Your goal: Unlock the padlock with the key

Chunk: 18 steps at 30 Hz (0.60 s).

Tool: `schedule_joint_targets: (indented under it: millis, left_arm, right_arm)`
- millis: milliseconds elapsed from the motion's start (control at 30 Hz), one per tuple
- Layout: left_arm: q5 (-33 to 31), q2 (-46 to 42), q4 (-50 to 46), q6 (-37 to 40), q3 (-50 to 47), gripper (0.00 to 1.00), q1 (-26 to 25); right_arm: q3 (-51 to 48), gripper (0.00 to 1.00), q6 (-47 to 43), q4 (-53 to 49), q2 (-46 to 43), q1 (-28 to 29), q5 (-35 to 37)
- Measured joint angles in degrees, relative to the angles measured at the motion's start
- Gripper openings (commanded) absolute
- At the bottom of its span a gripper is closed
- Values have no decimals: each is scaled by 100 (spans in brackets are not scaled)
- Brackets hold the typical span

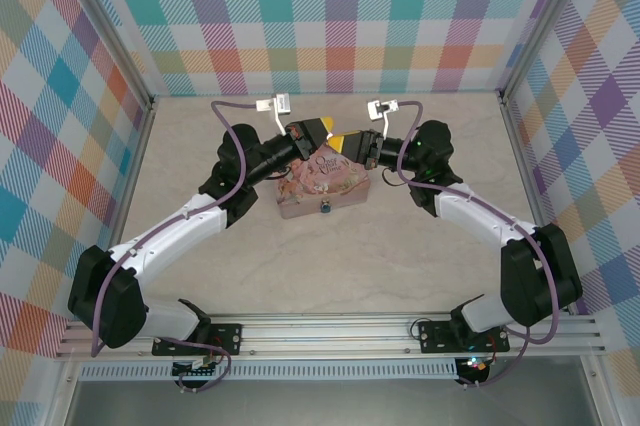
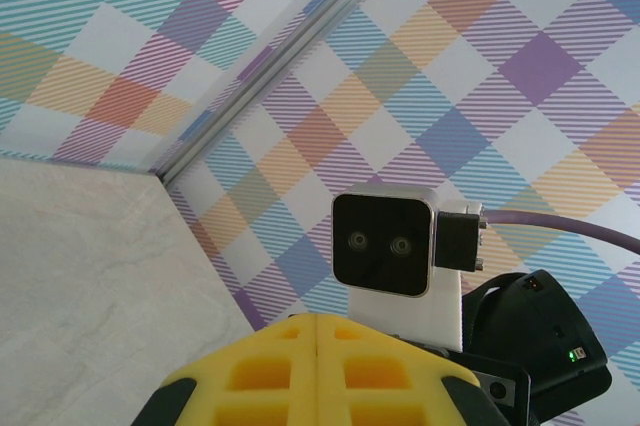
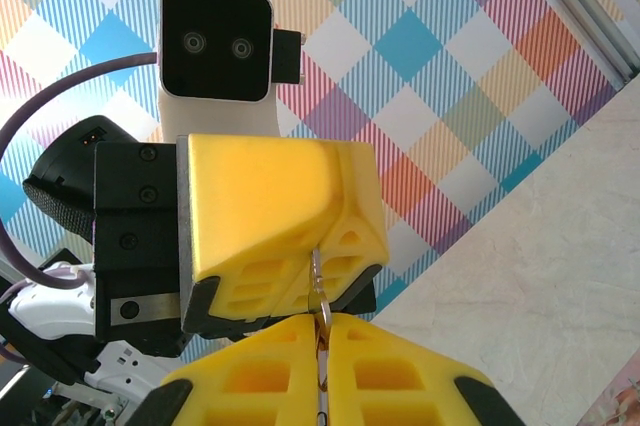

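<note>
The thin grey key (image 3: pixel 319 291) lies about level between the two yellow grippers, high above the table. My right gripper (image 3: pixel 322 336) is shut on one end of it. The key's other end runs into the seam of my left gripper (image 3: pixel 318 254), which is also shut. In the left wrist view the left gripper (image 2: pixel 316 324) shows pressed-together fingers and the key is hidden. From above, the left gripper (image 1: pixel 327 133) and right gripper (image 1: pixel 349 144) meet tip to tip over the pink tin (image 1: pixel 322 184). The tiny blue-teal padlock (image 1: pixel 325 209) hangs at the tin's near front edge.
Checked walls close in the beige table (image 1: pixel 240 256) on three sides. The right arm's wrist camera (image 2: pixel 383 244) faces the left one at close range. Purple cables (image 1: pixel 235 136) loop off both wrists.
</note>
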Motion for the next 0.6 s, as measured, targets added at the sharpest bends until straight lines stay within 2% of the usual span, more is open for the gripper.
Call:
schedule_joint_targets:
  millis: [600]
  left_arm:
    - [2,9,162,-42,-63,0,2]
  right_arm:
    - [22,18,129,-11,2,0,0]
